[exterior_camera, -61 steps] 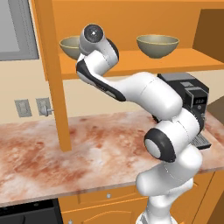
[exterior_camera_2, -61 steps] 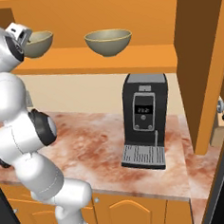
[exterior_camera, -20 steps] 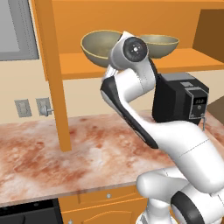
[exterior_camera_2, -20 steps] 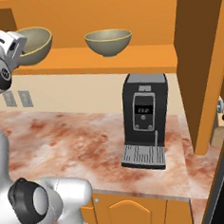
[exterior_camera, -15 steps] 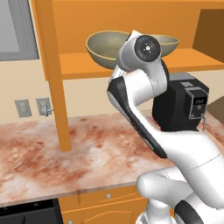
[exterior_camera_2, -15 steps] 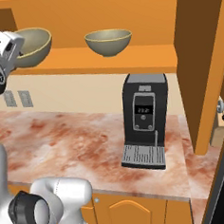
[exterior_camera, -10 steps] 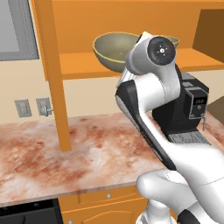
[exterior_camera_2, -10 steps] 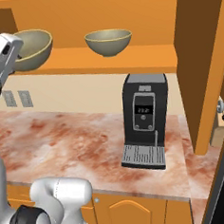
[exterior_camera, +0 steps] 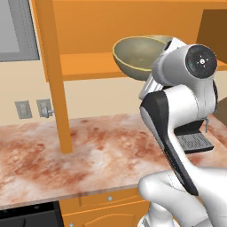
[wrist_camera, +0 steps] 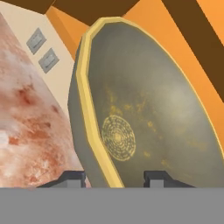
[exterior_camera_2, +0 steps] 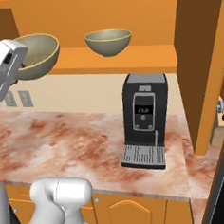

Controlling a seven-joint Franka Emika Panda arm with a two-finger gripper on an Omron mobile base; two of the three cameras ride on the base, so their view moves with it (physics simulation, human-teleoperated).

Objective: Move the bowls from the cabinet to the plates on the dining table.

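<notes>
The tool [wrist_camera: 113, 177] is clamped on the rim of a deep olive-bronze bowl [wrist_camera: 144, 113], lifted clear of the orange cabinet shelf [exterior_camera_2: 128, 55] where its twin bowl [exterior_camera_2: 108, 41] sits.

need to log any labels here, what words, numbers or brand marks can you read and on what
Coffee machine display: pale marks on its dark screen, too small and blurred to read.
Wall outlets: no lettering visible.
Bowl held in the gripper: a circular ring pattern inside, no text.
No other words, brands or signs visible.
</notes>
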